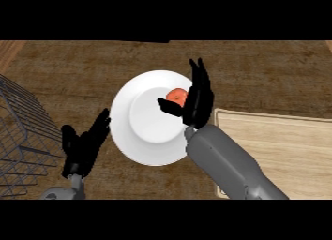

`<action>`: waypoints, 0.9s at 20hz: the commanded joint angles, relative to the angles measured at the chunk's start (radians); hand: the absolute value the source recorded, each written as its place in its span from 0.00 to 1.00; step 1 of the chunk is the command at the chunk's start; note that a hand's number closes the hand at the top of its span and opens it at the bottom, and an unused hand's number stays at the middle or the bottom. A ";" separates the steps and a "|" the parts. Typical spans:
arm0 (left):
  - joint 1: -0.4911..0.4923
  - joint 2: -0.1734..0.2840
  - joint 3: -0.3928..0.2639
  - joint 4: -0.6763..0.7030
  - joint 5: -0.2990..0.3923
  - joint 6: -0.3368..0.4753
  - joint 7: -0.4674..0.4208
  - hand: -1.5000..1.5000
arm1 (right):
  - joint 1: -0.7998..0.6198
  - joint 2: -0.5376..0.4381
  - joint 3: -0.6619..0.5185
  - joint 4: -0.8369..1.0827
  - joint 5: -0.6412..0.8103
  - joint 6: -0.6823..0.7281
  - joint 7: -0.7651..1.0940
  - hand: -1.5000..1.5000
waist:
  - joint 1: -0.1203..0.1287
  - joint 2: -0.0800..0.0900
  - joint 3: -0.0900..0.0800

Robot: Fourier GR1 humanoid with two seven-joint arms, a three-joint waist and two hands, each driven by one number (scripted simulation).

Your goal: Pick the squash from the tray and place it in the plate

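Note:
A white plate (144, 126) lies in the middle of the counter. An orange-red squash (176, 95) shows over the plate's right part, partly hidden behind my right hand (196, 101). That hand stands over the plate's right edge with its fingers straight and pointing away from me, its thumb reaching left under the squash. Whether the squash rests on the plate or against the hand I cannot tell. My left hand (82, 143) is open at the lower left, fingers up, just left of the plate.
A light wooden tray (286, 150) lies at the right, under my right forearm. A dark wire basket (13, 136) stands at the left edge, close to my left hand. The counter top is dark brown wood.

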 commanded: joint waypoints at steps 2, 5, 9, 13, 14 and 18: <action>0.006 -0.005 -0.001 -0.015 -0.010 0.024 0.043 0.50 | 0.054 0.003 -0.044 -0.072 -0.164 -0.145 -0.169 0.00 | -0.027 -0.008 -0.002; 0.067 0.010 0.015 0.018 0.001 -0.004 -0.028 0.50 | 0.092 0.003 -0.101 -0.131 -0.290 -0.077 -0.315 0.00 | -0.038 -0.010 -0.002; 0.064 0.001 0.017 -0.045 -0.010 0.033 0.011 0.50 | 0.260 -0.017 -0.087 -0.298 -0.444 0.062 -0.520 0.00 | -0.059 -0.019 -0.003; 0.041 0.025 0.051 0.002 0.018 -0.002 0.008 0.50 | 0.402 -0.069 -0.095 -0.400 -0.564 0.242 -0.665 0.00 | -0.072 -0.021 -0.004; 0.045 -0.004 0.033 -0.018 -0.003 0.035 0.015 0.50 | 0.407 -0.079 -0.083 -0.441 -0.552 0.275 -0.634 0.00 | -0.076 -0.025 -0.005; 0.108 0.016 0.018 -0.092 -0.002 0.009 0.039 0.50 | 0.595 -0.114 -0.043 -0.506 -0.550 0.328 -0.741 0.00 | -0.076 -0.027 -0.005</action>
